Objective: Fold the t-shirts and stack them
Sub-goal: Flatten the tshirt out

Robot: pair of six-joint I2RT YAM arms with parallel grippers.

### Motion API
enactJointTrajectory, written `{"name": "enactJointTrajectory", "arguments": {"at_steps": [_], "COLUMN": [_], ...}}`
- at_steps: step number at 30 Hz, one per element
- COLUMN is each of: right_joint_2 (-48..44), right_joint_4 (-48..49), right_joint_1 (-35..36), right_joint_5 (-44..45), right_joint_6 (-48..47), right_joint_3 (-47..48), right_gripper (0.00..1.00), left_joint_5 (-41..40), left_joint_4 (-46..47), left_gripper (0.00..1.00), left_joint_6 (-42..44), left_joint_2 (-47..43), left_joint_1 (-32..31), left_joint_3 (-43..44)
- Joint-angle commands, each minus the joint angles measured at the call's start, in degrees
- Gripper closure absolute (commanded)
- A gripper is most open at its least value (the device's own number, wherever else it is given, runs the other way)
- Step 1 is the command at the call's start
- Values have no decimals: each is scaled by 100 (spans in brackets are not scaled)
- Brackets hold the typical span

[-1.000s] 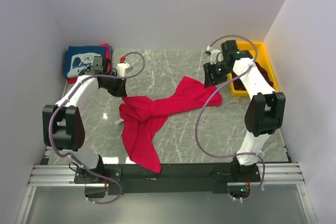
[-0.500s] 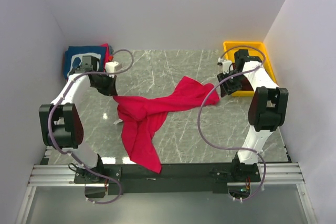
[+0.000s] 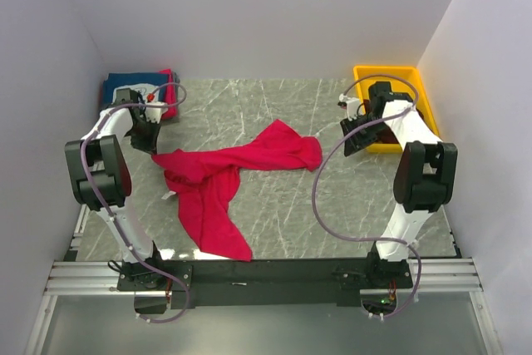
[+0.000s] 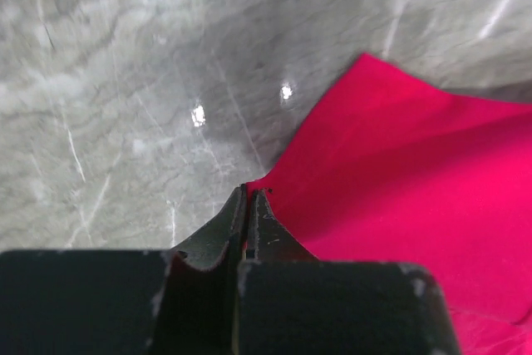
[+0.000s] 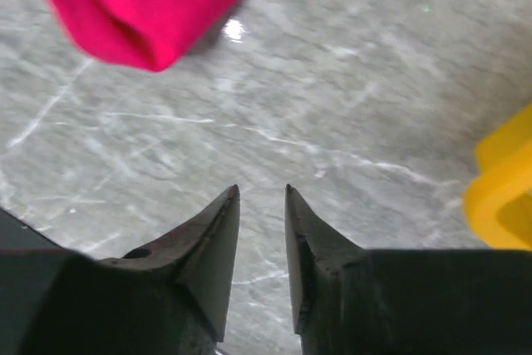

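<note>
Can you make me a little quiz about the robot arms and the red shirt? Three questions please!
1. True or false: the right fingers are holding the red t-shirt.
2. Which fingers pinch the shirt's edge? A) left fingers B) right fingers C) both
3. Fill in: the plastic bin at the far right is coloured ____.
Key: 1 false; 2 A; 3 yellow.
</note>
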Motion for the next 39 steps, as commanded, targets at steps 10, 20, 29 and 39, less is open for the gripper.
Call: {"name": "enactJointTrajectory", "arguments": {"at_steps": [10, 20, 29, 39], "right_joint_2": [-1083, -82, -501, -2111], "right_joint_4": [2236, 3012, 1109, -2339], "right_joint_1": [1298, 1773, 1580, 1711], "right_joint_5": [351, 626, 660, 1363], "right_joint_6": [1124, 1872, 426, -2389], "right_joint_3": [-1978, -1286, -704, -1012], "right_gripper": [31, 33, 100, 100], "left_joint_5": [-10, 148, 244, 649], "left_joint_4": [-81, -90, -248, -643], "left_gripper": [100, 99, 100, 100], "left_joint_6": [-480, -594, -488, 160], "left_joint_2": [-40, -93, -295, -1481], "left_joint_1": [29, 38, 64, 468], "left_joint_3": [88, 79, 290, -298]}}
